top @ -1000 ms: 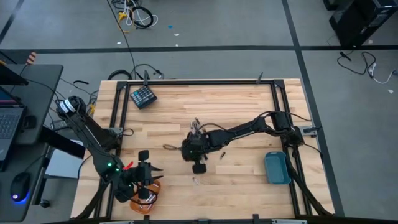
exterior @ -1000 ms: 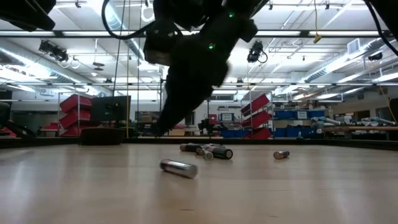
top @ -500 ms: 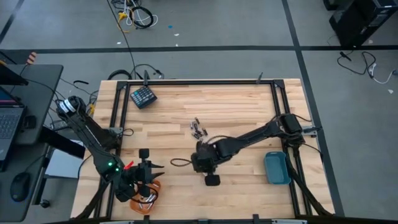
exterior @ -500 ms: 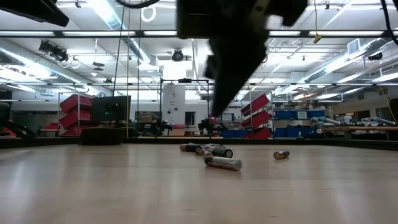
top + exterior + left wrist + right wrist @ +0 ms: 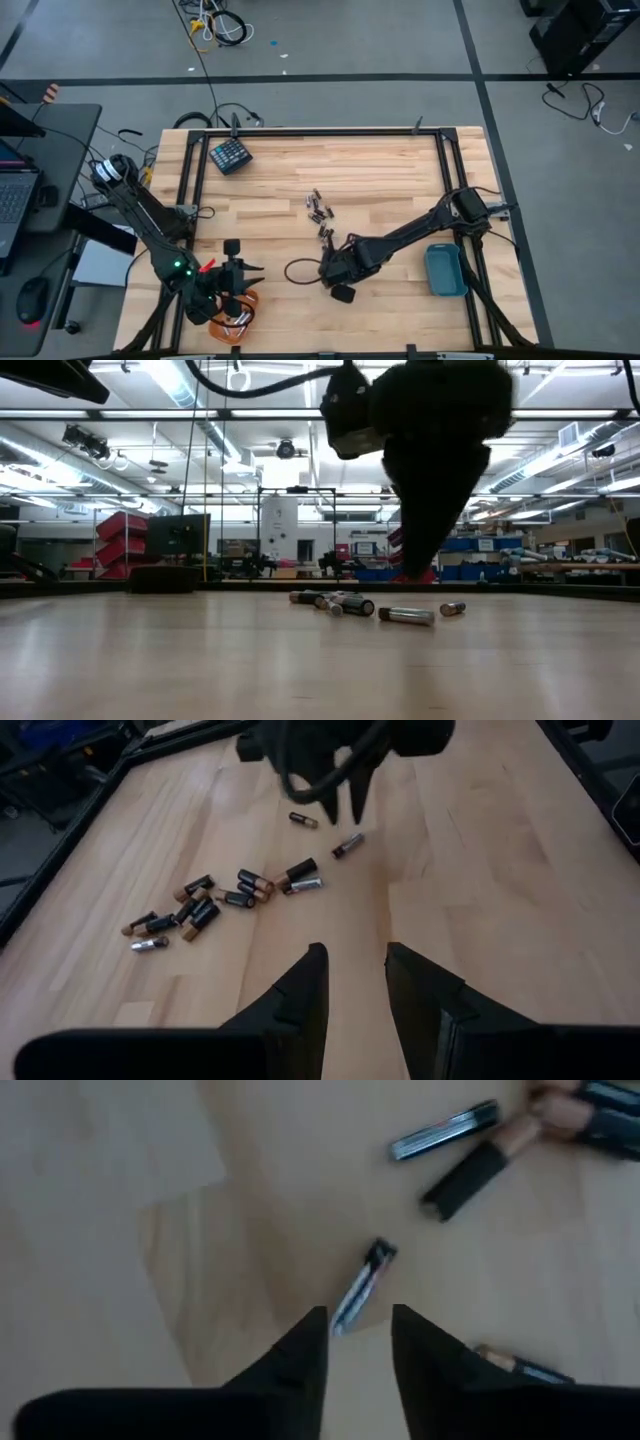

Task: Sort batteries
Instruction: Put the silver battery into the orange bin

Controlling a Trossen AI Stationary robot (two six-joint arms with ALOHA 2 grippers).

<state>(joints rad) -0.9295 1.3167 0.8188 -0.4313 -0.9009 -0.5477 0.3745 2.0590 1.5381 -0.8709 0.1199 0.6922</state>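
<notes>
Low view puts a single silvery battery [image 5: 405, 616] nearest on the bench [image 5: 200, 660], lying on its side, with the dark right gripper [image 5: 425, 565] hanging above it and tapering to a tip just over the wood. Behind that cell lies a small cluster of batteries [image 5: 333, 601], and one more battery [image 5: 452, 608] rests off to the side of it.

From the right wrist, the right gripper's fingers [image 5: 300, 1355] stand slightly apart with nothing between them, and a thin dark-and-silver cell [image 5: 362, 1284] lies just beyond the tips, its near end reaching toward the gap. Farther out are a silvery cell [image 5: 445, 1132] and a black one [image 5: 463, 1182], side by side but apart.

From above, the right arm reaches from the bench's right edge in to the middle-front, where its gripper [image 5: 335, 272] sits low over the wood. A blue tray [image 5: 444, 270] lies near the right edge. The left gripper [image 5: 243, 282] waits at the front-left corner over an orange tray [image 5: 232, 318]; in the left wrist view its fingers [image 5: 300, 995] show a narrow empty gap. A scatter of cells [image 5: 318, 208] lies mid-bench, farther back than the right gripper. At the back-left corner sits a dark teal keypad-like block [image 5: 230, 155].
</notes>
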